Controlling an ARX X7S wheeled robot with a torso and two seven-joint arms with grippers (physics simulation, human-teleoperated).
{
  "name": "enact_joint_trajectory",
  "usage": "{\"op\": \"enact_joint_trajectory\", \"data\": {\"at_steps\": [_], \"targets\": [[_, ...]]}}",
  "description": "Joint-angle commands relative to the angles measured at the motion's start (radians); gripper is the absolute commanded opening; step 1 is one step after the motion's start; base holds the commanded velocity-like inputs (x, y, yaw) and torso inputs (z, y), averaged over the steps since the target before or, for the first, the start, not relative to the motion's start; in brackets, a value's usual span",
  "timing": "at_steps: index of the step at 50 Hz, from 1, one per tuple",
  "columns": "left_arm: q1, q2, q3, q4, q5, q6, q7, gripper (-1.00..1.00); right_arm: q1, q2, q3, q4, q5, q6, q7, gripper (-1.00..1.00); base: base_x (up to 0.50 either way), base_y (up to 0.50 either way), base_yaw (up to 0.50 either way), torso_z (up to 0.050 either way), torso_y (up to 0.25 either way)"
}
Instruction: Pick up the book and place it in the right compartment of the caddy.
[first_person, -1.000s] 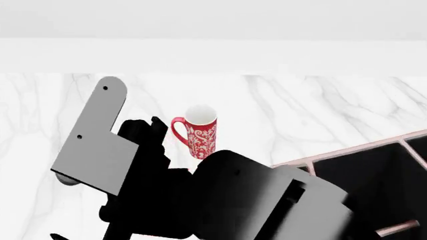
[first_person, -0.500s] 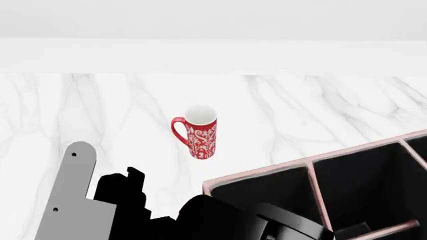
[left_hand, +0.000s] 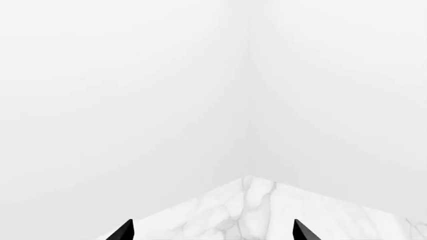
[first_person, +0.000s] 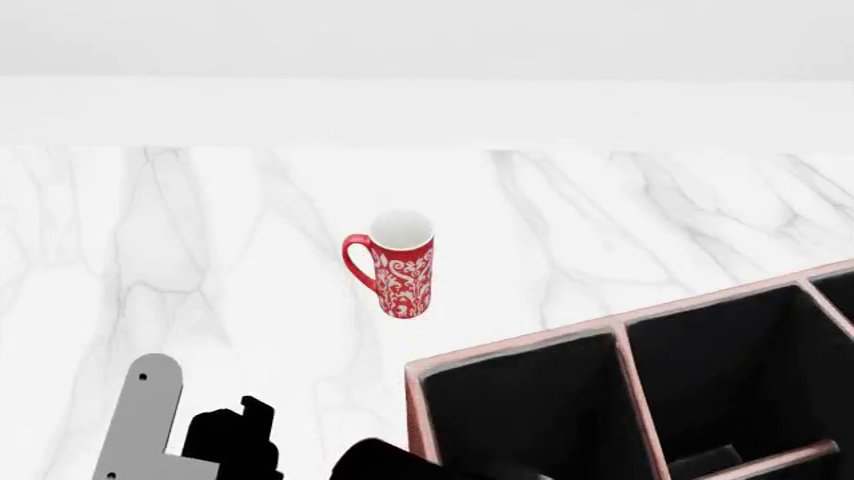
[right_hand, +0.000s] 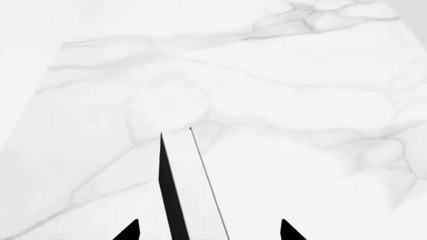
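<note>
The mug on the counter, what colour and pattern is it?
The mug is red with a white swirling floral pattern and a white interior, clearest in the head view.

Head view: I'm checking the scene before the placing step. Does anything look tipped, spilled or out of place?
Nothing stands out. The mug stands upright on the marble table, apart from the caddy, whose dividers look straight. In the right wrist view the book sits between the right gripper's fingertips.
</note>
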Motion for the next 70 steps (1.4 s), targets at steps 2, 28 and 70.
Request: {"op": "enact_joint_trajectory", "data": {"at_steps": [2, 28, 70], "targets": [[0.001, 0.0, 0.008, -0.005, 0.005, 0.006, -0.001, 1.0, -0.023, -0.006, -0.054, 0.094, -0.05, -0.077, -0.022, 1.0, 0.0, 0.0, 0.0, 0.0, 0.0], [0.01, 0.001, 0.01, -0.008, 0.006, 0.013, -0.003, 1.0, -0.049, -0.041, -0.101, 0.283, -0.094, -0.202, -0.081, 1.0, 0.0, 0.0, 0.0, 0.0, 0.0], [0.021, 0.0, 0.023, -0.017, 0.017, 0.027, -0.006, 1.0, -0.103, -0.106, -0.181, 0.487, -0.133, -0.35, -0.159, 1.0, 0.0, 0.0, 0.0, 0.0, 0.0]]}}
